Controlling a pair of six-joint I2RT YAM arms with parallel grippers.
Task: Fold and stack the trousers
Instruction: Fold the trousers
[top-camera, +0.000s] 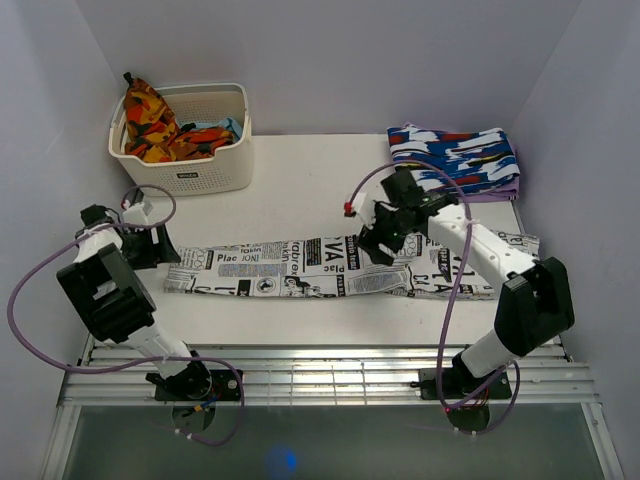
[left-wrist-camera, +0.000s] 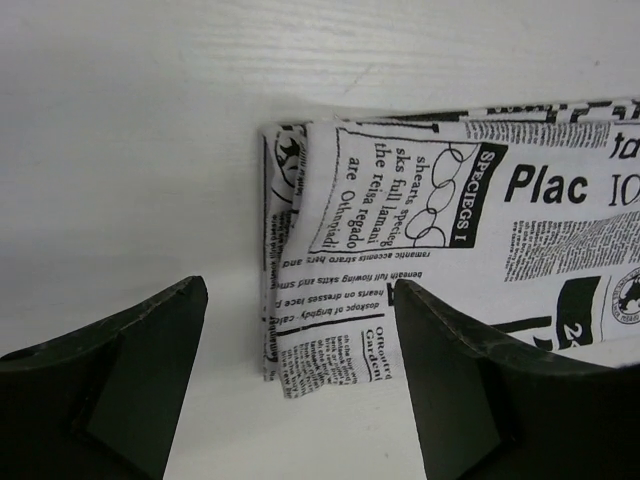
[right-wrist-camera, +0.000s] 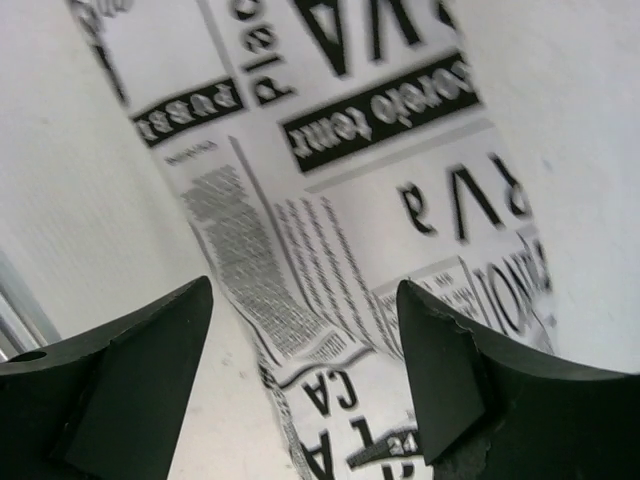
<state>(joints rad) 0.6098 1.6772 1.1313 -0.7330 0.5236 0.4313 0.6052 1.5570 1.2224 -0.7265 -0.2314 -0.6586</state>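
Rails (top-camera: 320, 372) at the near edge carry both arm bases; from there the left arm (top-camera: 100, 285) reaches to the left end of the trousers (top-camera: 300, 268), and the right arm (top-camera: 480, 250) to a spot right of their middle. Left jaws stand wide over that doubled end, holding nothing; right jaws stand as wide above flat print, likewise empty. Trousers lie as one long narrow band across the white surface (top-camera: 300, 195), apparently folded lengthwise; the crosswise folds look not yet done, and jaws poised at the end and near the middle would suit them. Cloth is thin and limp, white with black newsprint, its edges soft and layered at the left end. Farther back sit a slotted cream basket (top-camera: 220, 165) holding orange cloth (top-camera: 148, 118) at left, and a folded blue-white-red garment (top-camera: 455, 160) at right, likely the stack's base.
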